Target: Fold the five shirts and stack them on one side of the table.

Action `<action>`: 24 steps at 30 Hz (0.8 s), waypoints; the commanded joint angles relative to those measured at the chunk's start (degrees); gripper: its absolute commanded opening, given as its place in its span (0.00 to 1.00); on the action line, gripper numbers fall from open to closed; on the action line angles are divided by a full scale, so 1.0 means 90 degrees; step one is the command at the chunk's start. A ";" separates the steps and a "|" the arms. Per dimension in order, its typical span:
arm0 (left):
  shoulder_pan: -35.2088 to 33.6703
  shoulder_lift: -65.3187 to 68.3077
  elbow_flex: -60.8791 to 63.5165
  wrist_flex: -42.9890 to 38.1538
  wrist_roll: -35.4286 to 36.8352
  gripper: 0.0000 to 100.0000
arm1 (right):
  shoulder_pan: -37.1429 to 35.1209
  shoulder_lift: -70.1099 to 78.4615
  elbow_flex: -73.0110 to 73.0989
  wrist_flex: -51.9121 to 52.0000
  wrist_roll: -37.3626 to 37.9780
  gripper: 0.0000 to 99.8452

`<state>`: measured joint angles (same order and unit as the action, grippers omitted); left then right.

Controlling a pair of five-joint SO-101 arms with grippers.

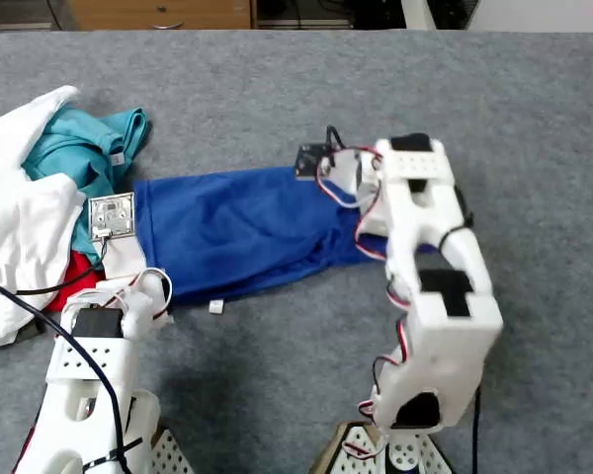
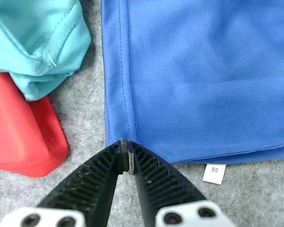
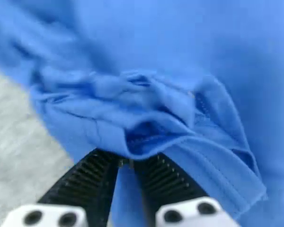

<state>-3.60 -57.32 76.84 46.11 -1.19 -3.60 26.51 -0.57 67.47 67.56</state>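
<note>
While left gripper [image 2: 126,147] pinches the blue shirt [image 2: 203,71] at its corner, right gripper [image 3: 127,163] clamped on bunched fabric.

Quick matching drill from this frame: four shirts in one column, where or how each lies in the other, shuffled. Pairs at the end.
Things:
1. blue shirt
2. white shirt
3. red shirt
4. teal shirt

Places:
A. bunched up, lying partly over the red one
B. spread out in the middle of the table
C. mostly covered, next to the blue hem
D. farthest from the blue one

Pairs: 1-B, 2-D, 3-C, 4-A
</note>
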 commanded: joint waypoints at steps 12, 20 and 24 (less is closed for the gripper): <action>0.0059 -0.0073 -0.0029 -0.0088 -0.0039 0.02 | -0.0132 0.0982 -0.3150 0.1807 -0.0107 0.00; 0.0059 -0.0093 -0.0020 -0.0098 -0.0039 0.02 | -0.0347 0.2173 -0.3179 0.1026 -0.0938 0.00; 0.0059 -0.0083 -0.0020 -0.0098 -0.0039 0.02 | -0.0347 0.2056 -0.3980 0.2042 -0.1162 0.00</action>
<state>-3.60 -57.32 76.84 46.11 -1.19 -5.80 45.85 -30.46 80.66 58.86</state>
